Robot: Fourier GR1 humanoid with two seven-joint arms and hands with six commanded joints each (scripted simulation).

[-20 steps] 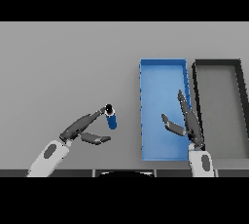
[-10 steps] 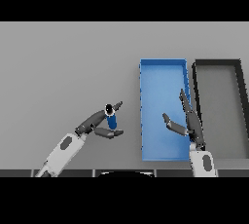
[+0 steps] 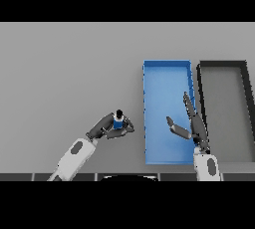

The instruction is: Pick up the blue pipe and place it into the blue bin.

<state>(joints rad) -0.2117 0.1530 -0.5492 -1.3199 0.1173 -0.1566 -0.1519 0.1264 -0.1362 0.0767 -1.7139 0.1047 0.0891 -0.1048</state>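
Observation:
The blue pipe [image 3: 118, 120], short with a dark top end, stands upright on the grey table left of the blue bin [image 3: 167, 68]. My left hand [image 3: 108, 128] has its fingers and thumb curled round the pipe's lower part. My right hand [image 3: 190, 124] hangs open over the bin's right half, fingers straight and thumb spread toward the left. The bin's floor holds nothing that I can see.
A dark grey bin [image 3: 223, 67] stands directly right of the blue bin, their long walls nearly touching. Bare grey table [image 3: 64, 73] stretches to the left and far side.
My left hand has closed round the pipe and moved slightly right, the pipe going from tilted to upright. The right hand has hardly moved.

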